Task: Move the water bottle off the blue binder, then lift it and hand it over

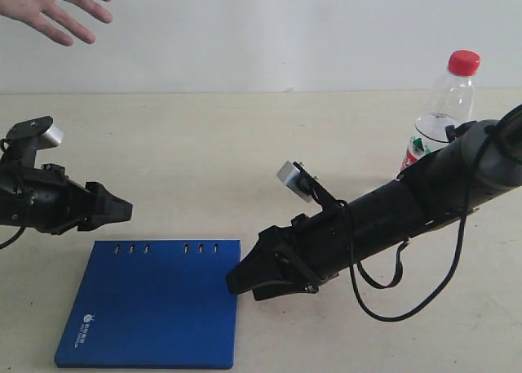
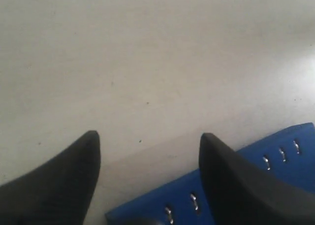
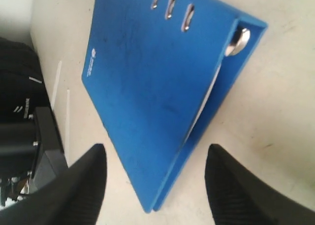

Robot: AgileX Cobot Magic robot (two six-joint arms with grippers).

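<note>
While a human hand (image 1: 53,10) spreads open far left, the left gripper (image 1: 124,210) hangs empty, fingers released, beside the flat deep-blue ring binder (image 1: 151,304) on the pale desk (image 1: 245,144). At the binder's edge the right gripper (image 1: 238,281) holds its fingers parted around nothing. With the clear red-capped plastic water bottle (image 1: 444,104) standing on the desk far right, gripping that edge to lift seems next.

The water bottle (image 1: 447,104) — base hidden behind the right arm (image 1: 424,197); hand (image 1: 37,4) cut off.
</note>
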